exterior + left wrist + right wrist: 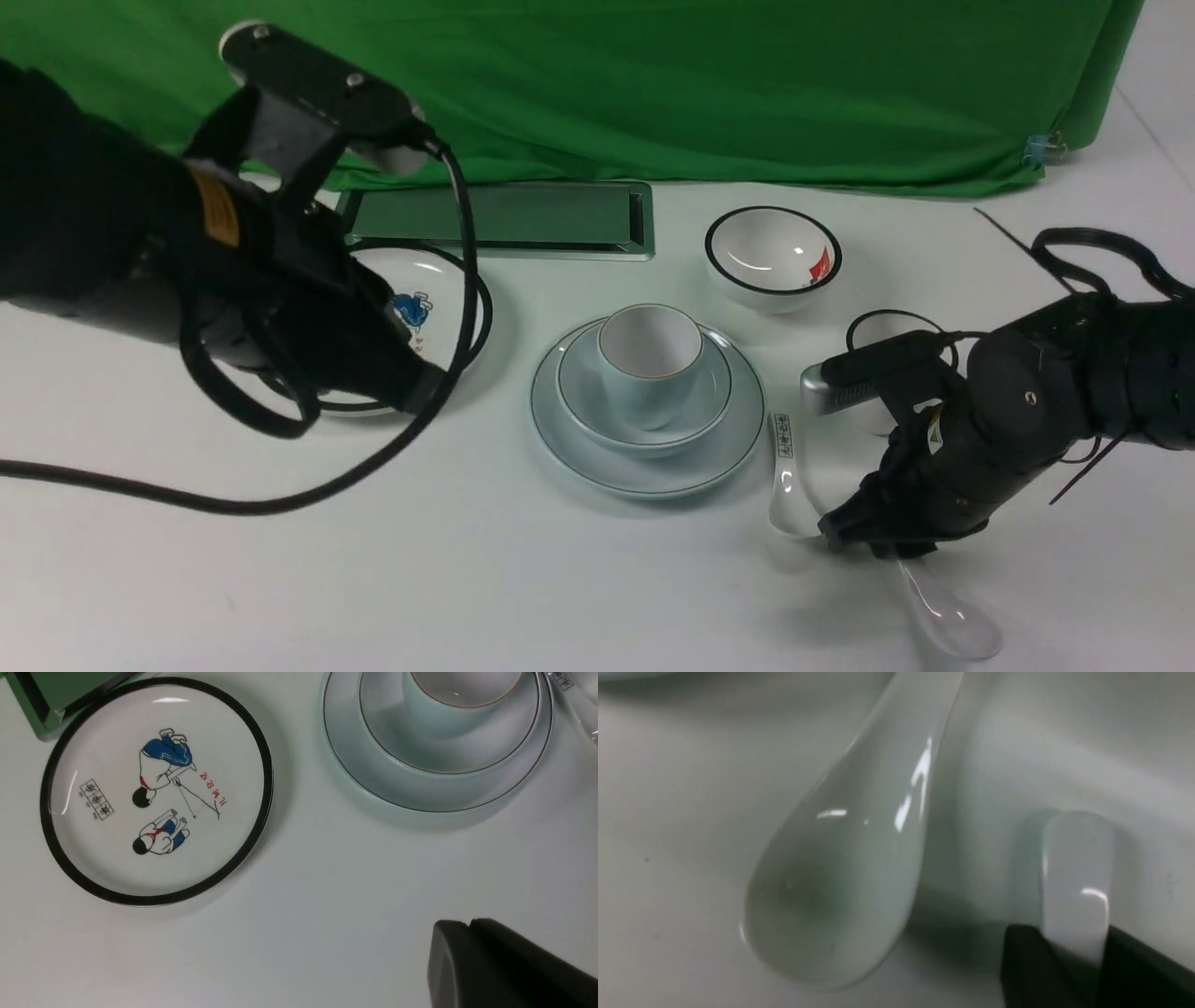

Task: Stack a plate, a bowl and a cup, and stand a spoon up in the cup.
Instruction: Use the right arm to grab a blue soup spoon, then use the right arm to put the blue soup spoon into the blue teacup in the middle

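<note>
The pale blue-green plate (581, 448) sits mid-table with the bowl (581, 387) on it and the cup (649, 373) in the bowl; the stack also shows in the left wrist view (373, 784). My right gripper (868, 537) is to the right of the stack, low at the table and shut on the handle of the plain white spoon (948, 616). The spoon's scoop end points toward me. In the right wrist view the handle end (1076, 877) sticks out between the two fingers. My left gripper (420, 392) is shut and empty over the cartoon plate's near edge.
A shorter spoon with printed characters (784, 476) lies between the stack and my right gripper; its scoop fills the right wrist view (840, 882). The cartoon plate (434, 299) is at the left, a black-rimmed bowl (773, 247) behind, a black-rimmed cup (878, 329) behind the right arm.
</note>
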